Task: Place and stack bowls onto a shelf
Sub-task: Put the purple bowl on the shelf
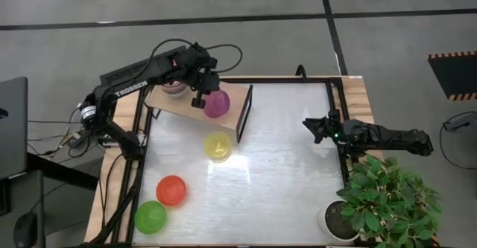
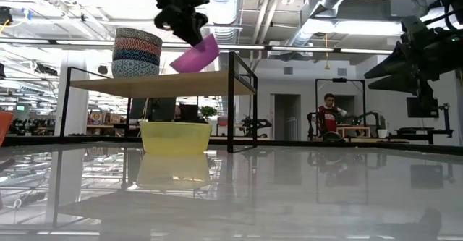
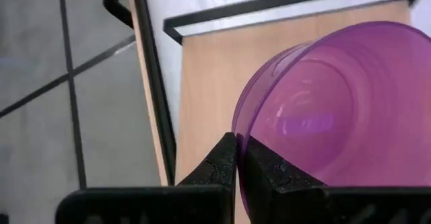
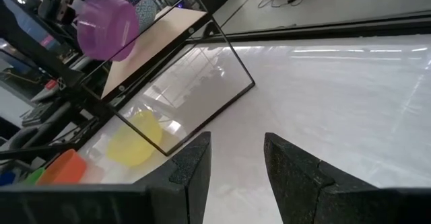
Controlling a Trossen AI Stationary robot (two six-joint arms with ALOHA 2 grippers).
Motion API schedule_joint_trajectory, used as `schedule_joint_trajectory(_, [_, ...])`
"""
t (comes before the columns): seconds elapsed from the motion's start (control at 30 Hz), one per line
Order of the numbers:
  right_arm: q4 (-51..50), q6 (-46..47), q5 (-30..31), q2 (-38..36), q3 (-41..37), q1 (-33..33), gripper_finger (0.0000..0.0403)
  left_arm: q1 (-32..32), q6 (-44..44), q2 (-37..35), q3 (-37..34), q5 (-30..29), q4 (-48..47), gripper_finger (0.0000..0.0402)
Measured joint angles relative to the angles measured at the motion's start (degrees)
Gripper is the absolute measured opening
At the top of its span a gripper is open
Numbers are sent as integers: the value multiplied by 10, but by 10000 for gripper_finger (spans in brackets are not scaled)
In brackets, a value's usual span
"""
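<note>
purple bowl held tilted over the shelf

high view: the left gripper (image 1: 203,93) sits in the upper left of the frame, clenched on the rim of the purple bowl (image 1: 217,103), which hangs over the right part of the shelf (image 1: 182,103). a stack of patterned bowls (image 1: 173,86) shows at the shelf's left end, partly under the arm. below the shelf, on the silvery table (image 1: 283,166), the yellow bowl (image 1: 218,146) lies near the frame's centre; the red bowl (image 1: 171,190) and green bowl (image 1: 150,217) sit close together at lower left. the right gripper (image 1: 314,126) waits at the right edge of the table, beside a potted plant (image 1: 376,199) at lower right.

low view: the purple bowl (image 2: 195,55) is tipped, its lower edge at or just above the board – whether it touches cannot be told. the patterned stack (image 2: 137,52) stands upright to its left. the yellow bowl (image 2: 176,137) sits on the table under the shelf. a person in red (image 2: 331,114) is in the room behind.

left wrist view: the dark fingers (image 3: 215,167) pinch the purple bowl's (image 3: 323,109) rim, the wooden board (image 3: 209,83) behind it.

right wrist view: the right gripper's fingers (image 4: 195,167) stand apart – released, holding nothing. the purple bowl (image 4: 108,29) shows at upper left, the yellow one (image 4: 137,140) at lower left.
</note>
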Motion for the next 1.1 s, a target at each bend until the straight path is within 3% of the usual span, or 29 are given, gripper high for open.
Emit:
schedule_joint_trajectory(0.2, [0, 1, 0, 0, 0, 0, 164, -5, 40, 3, 50, -34, -53, 0])
schedule_joint_trajectory(0.5, [0, 1, 0, 0, 0, 0, 164, -9, 121, 23, 49, -62, -133, 0])
schedule_joint_trajectory(1.1, [1, 1, 0, 0, 1, -29, 164, -27, 182, 41, 50, -103, -68, 0])
